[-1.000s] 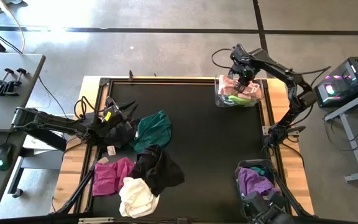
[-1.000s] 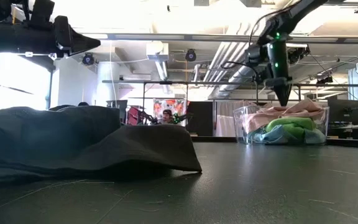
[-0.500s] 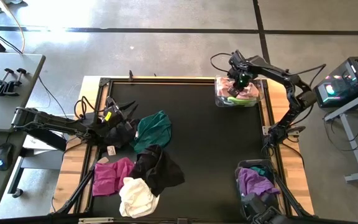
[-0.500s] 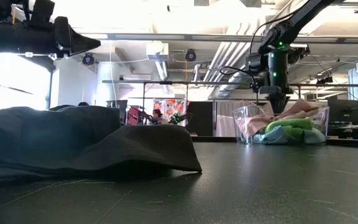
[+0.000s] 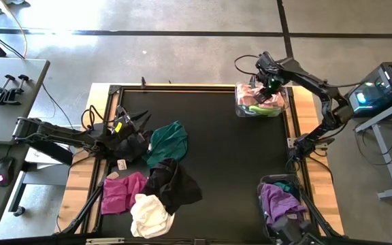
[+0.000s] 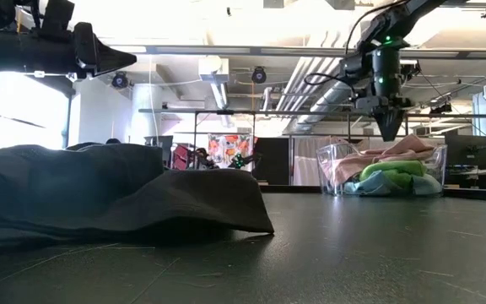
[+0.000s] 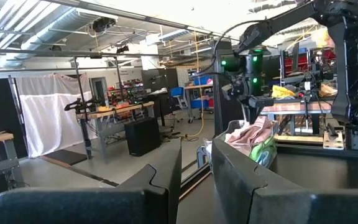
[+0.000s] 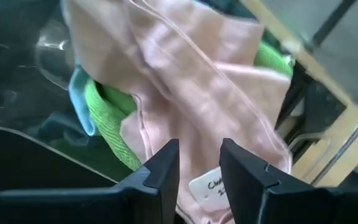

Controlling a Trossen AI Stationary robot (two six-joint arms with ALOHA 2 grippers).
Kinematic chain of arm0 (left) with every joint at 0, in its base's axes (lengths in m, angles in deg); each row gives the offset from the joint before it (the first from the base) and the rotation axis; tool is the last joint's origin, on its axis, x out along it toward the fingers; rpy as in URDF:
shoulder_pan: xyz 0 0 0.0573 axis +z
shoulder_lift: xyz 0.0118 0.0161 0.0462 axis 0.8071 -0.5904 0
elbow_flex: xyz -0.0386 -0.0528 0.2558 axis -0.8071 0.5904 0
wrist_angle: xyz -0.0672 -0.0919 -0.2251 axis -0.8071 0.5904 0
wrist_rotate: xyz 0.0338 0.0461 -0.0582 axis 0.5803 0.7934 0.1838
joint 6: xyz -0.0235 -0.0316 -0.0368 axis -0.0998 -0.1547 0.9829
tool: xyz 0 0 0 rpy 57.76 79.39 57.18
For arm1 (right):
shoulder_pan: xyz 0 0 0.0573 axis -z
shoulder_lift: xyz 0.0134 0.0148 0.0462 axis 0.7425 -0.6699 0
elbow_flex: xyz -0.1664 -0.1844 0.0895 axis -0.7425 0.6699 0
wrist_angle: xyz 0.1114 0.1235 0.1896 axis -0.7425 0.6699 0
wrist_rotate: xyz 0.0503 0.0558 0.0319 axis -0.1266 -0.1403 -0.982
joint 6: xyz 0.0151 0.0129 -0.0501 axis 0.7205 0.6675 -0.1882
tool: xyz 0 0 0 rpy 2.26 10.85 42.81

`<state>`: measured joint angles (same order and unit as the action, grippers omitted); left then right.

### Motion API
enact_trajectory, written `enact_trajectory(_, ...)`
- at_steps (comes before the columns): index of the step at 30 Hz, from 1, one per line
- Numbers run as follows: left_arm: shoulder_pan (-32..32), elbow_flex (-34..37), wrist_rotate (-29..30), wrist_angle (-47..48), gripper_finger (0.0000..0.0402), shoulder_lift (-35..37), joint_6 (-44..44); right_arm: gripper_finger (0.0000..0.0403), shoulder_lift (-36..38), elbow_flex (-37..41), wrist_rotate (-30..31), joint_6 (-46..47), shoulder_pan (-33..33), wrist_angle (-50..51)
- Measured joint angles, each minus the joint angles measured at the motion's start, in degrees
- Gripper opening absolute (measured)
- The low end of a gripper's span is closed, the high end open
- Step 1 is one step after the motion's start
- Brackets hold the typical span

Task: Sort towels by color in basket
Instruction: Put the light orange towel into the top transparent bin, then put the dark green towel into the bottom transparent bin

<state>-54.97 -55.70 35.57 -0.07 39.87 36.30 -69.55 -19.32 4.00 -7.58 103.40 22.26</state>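
A clear basket (image 5: pixel 239 109) at the table's far right corner holds a peach-pink towel (image 8: pixel 191 74), a lime green towel (image 8: pixel 107 118) and a pale blue towel (image 8: pixel 79 102). My right gripper (image 8: pixel 197 155) hangs open just above the peach-pink towel and touches nothing; the low view shows the right gripper (image 6: pixel 389 135) over the basket's rim. My left gripper (image 5: pixel 141 129) waits open above the table's left side, beside a teal towel (image 5: pixel 169 139). The black (image 5: pixel 174 184), magenta (image 5: pixel 122 192) and cream (image 5: pixel 152 214) towels lie crumpled on the mat.
A second basket (image 5: pixel 278 182) at the near right corner holds a purple towel (image 5: pixel 278 201). In the low view the black towel (image 6: pixel 99 194) fills the near left. The black mat (image 5: pixel 230 156) between the towel pile and the baskets is bare. Desks stand left and right of the table.
My right gripper dipped into the clear basket toward its left part, then rose again and shifted back toward the table's right edge. It now hangs above the peach-pink towel, which stays in the basket.
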Motion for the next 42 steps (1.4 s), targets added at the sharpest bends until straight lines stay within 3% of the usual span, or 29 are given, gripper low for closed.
enact_trajectory(7, 0.0, 0.0, 0.0, 0.8, 0.0078, 0.0, 1.1, 0.0107, 0.1, 7.7, 3.4, 2.9, 0.5, -2.6)
enact_trajectory(11, 0.0, 0.0, 0.0, 0.9, 0.0078, 0.0, 1.1, 0.0107, 0.0, 11.9, 1.8, 2.2, 0.5, -7.4)
enact_trajectory(17, 0.0, 0.0, 0.0, 0.8, 0.0078, 0.0, 1.1, 0.0107, 1.2, 9.1, 2.4, 1.5, -1.3, -7.1)
enact_trajectory(24, 0.0, 0.0, 0.0, 0.8, 0.0078, 0.0, 1.1, 0.0107, 10.4, 6.6, 4.4, 5.9, -6.4, -6.2)
enact_trajectory(28, 0.0, 0.0, 0.0, 0.8, 0.0078, 0.0, 1.0, 0.0107, 17.6, 10.1, 7.2, 9.3, -14.1, -10.2)
enact_trajectory(32, 0.0, 0.0, -1.1, 0.8, 0.0078, 0.0, 1.1, 0.0107, 23.8, 17.0, 7.5, 17.5, -26.4, -19.3)
enact_trajectory(37, 0.0, 0.0, -5.9, -0.2, 0.0078, 0.0, 1.4, 0.0107, 25.4, 27.4, 9.0, 21.5, -45.3, -39.8)
enact_trajectory(42, 0.0, 0.0, -13.1, -4.4, 0.0078, 0.0, 1.4, 0.0107, 21.7, 36.2, 10.0, 15.0, -57.4, -64.8)
